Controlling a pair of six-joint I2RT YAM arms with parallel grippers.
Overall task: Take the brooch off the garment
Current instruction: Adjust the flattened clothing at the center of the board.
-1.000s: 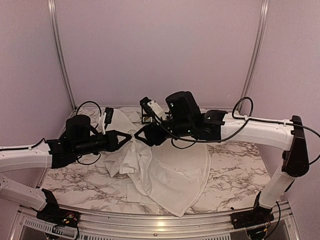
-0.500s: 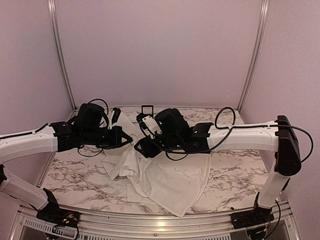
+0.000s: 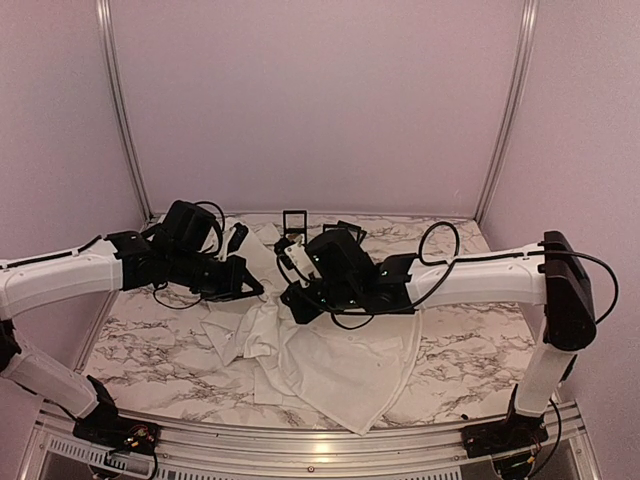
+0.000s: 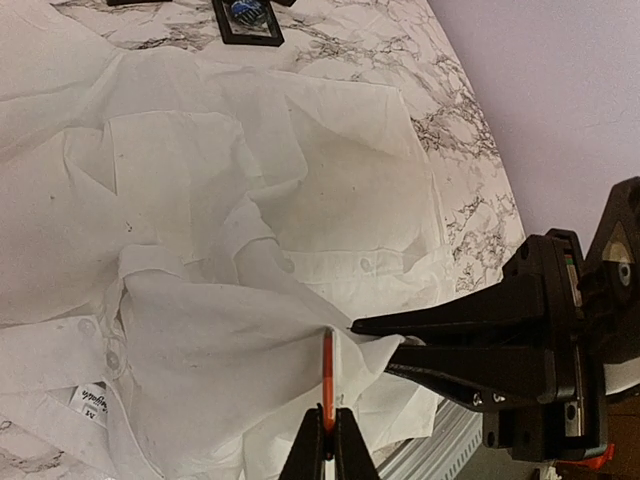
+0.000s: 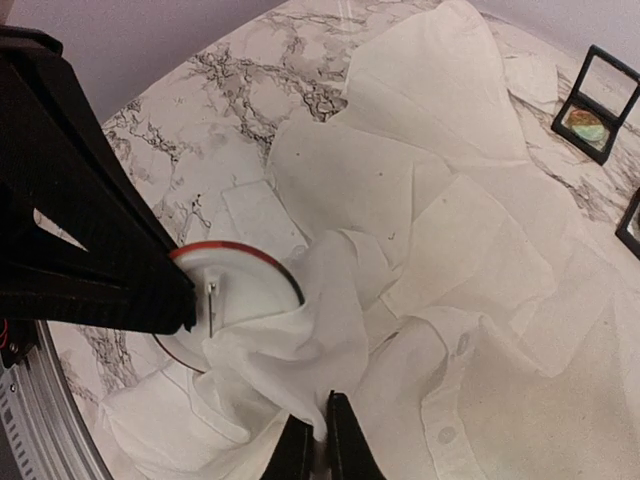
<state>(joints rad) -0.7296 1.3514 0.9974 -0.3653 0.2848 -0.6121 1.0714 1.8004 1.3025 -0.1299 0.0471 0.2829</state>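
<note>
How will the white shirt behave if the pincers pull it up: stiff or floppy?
Probably floppy: the shirt lies in soft folds and rises in a limp peak to the right pincer that pinches it. Likely light: the thin cloth bunches at the brooch in the left pincer. Pulled, it may trail rather than rise whole, as most of it rests on the table.

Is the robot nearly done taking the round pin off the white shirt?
Not quite. Done: the left gripper grips the red-rimmed brooch by its edge. In hand: the right gripper pinches the shirt right beside it, cloth bunched between them. Left: the cloth still looks caught on the brooch, so it has yet to come free.
</note>
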